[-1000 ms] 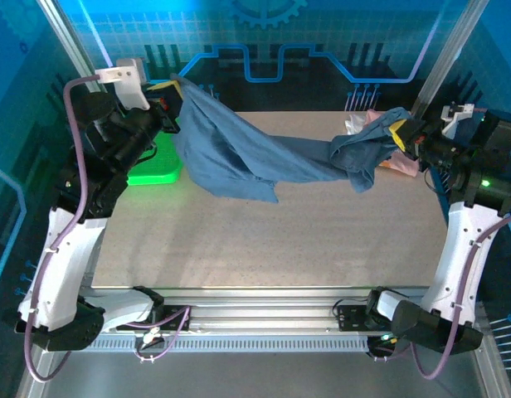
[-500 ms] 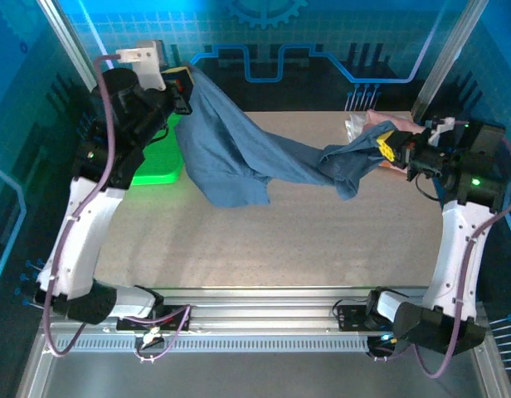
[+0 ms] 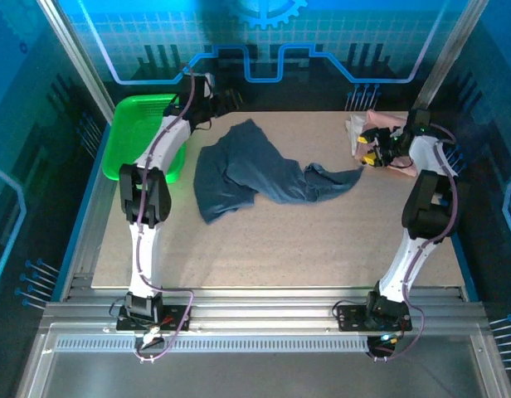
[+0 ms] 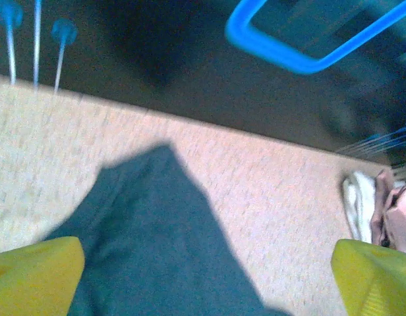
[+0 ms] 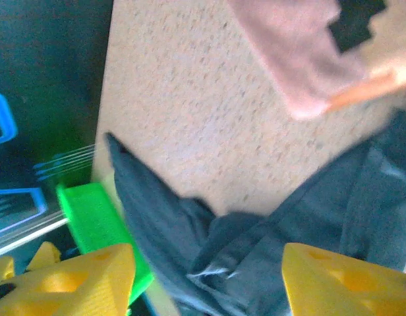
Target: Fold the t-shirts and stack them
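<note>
— Lying crumpled mid-table is the plain slate-blue cloth t-shirt [image 3: 255,170]; the dusty pink cloth t-shirt [image 3: 373,118] sits folded at its two o'clock.
— Pincers?
— Both released, fingers spread wide: left gripper [image 4: 203,260], right gripper [image 5: 206,260].

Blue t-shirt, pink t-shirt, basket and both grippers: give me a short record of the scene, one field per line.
blue t-shirt: crumpled, unfolded, on the table
pink t-shirt: folded, on the stack at the far right
basket: green, far left corner
left gripper: open, holding nothing, over the blue t-shirt
right gripper: open, holding nothing, near the pink t-shirt
stack: started
</note>
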